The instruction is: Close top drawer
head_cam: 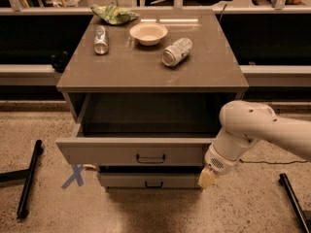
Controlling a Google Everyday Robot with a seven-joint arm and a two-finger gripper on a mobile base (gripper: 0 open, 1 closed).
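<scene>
Not much done yet, I reckon. The wide grey-brown top drawer (121, 152) with the small dark bar handle sits pulled well out from the front of the brown desk (146, 74). My tan-tipped gripper (206, 178) is out front of the desk, low on its right side, by the drawer front's corner. I can't tell if it's clenched or released. The rest of the push is left.

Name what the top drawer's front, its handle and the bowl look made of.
Top drawer front: matte grey-brown laminate or painted board, judging by its flat, even colour. Handle: dark metal, likely; thin bar. Bowl: pale, smooth, perhaps ceramic or plastic. The claw sits by the drawer front's right end.
</scene>
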